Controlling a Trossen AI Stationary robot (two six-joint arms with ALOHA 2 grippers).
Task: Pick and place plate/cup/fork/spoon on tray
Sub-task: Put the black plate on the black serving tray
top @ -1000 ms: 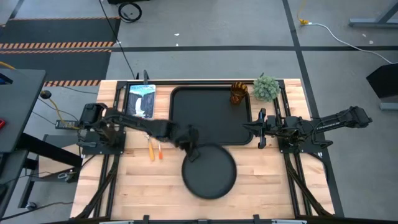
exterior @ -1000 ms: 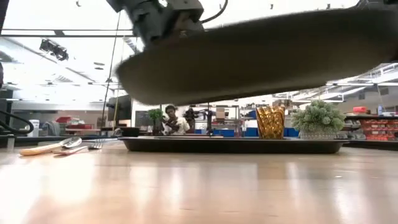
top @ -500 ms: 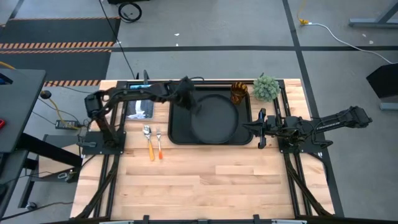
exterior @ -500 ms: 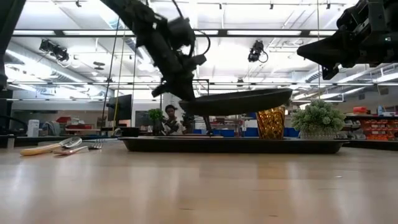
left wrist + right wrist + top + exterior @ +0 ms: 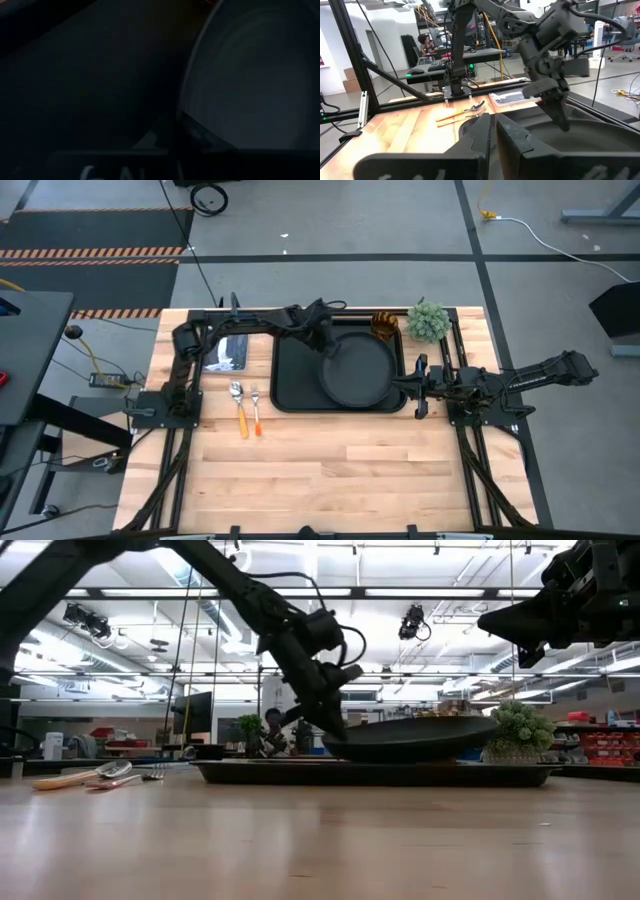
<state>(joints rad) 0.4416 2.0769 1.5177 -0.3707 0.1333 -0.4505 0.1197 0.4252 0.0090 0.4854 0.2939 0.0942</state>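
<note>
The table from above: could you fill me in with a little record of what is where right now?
plate: over the right part of the tray, held at its rim, tilted, not yet flat
tray: black, at the table's far middle
left gripper: shut on the plate's rim
right gripper: waiting by the tray's right edge
cup: at the tray's far right corner
fork and spoon: side by side on the table, left of the tray

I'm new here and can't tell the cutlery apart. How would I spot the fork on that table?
Find the big black tray at the far middle of the wooden table, then look just past its left edge, where two small utensils lie side by side. The fork is the one nearer the tray, with silver tines and an orange-red handle; the spoon beside it has a rounded bowl and a yellower handle.
</note>
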